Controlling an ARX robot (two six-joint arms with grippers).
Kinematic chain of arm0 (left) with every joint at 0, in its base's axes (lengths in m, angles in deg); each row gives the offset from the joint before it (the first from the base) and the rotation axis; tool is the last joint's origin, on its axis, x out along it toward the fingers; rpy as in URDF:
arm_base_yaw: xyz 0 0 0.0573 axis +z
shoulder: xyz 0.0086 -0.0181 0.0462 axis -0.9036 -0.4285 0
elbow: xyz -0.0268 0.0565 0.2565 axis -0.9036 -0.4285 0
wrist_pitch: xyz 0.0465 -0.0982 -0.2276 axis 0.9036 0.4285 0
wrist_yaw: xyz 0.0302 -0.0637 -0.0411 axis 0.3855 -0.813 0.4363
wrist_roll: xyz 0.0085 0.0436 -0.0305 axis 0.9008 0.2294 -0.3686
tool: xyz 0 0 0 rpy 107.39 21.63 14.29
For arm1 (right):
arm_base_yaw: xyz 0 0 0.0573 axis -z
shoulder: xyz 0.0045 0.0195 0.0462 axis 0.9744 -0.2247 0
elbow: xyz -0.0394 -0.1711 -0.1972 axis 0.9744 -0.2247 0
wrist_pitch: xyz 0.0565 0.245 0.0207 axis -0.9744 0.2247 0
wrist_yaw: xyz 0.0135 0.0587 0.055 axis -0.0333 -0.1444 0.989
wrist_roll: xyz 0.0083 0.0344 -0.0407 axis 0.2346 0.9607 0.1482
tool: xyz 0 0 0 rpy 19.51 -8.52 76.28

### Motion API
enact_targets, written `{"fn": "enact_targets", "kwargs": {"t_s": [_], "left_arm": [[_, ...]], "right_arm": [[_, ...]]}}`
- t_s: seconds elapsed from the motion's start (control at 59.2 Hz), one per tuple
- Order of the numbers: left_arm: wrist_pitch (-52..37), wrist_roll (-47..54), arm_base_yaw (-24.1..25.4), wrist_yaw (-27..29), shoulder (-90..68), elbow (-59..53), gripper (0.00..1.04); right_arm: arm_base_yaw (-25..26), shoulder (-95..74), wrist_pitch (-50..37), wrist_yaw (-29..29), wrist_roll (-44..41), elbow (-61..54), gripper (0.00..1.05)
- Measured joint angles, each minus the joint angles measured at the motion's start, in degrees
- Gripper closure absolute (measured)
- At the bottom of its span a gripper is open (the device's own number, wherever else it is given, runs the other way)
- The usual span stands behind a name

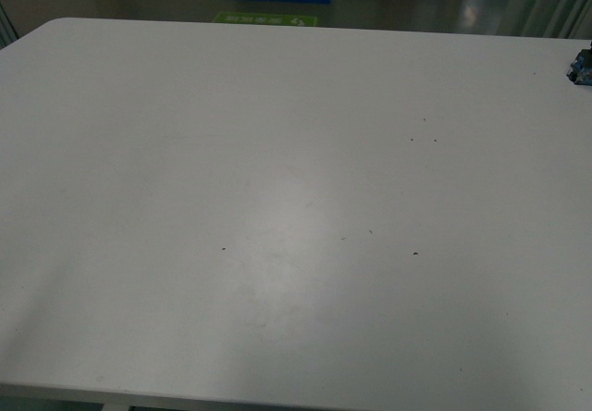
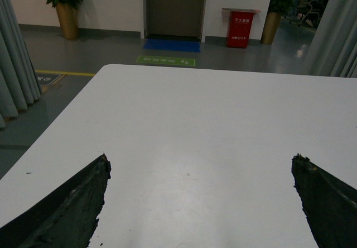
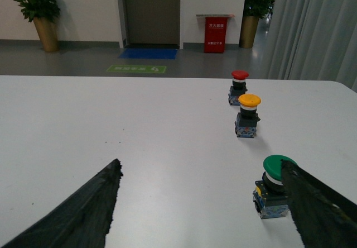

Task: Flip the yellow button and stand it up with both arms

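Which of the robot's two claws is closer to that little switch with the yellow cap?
Right. The small yellow-capped push-button on its black block stands on the white table ahead of the right gripper, whose jaws are open. The left gripper faces only bare tabletop.

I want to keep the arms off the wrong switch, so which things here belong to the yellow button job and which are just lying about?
For the job:
- yellow button, round yellow-orange cap on a boxy black block, standing cap-up
- left gripper, open
- right gripper, open

Lying about:
- red-capped push-button, behind the yellow one
- green-capped push-button, beside the right gripper's finger
- white table
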Motion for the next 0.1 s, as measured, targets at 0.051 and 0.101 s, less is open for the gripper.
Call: {"fn": "enact_targets", "kwargs": {"t_s": [0.051, 0.101], "left_arm": [[0.00, 0.00, 0.02, 0.00, 0.00, 0.00, 0.07], [0.00, 0.00, 0.00, 0.00, 0.00, 0.00, 0.07]], "right_arm": [[0.00, 0.00, 0.00, 0.02, 0.07, 0.00, 0.05], [0.00, 0.00, 0.00, 0.00, 0.02, 0.00, 0.08]]}}
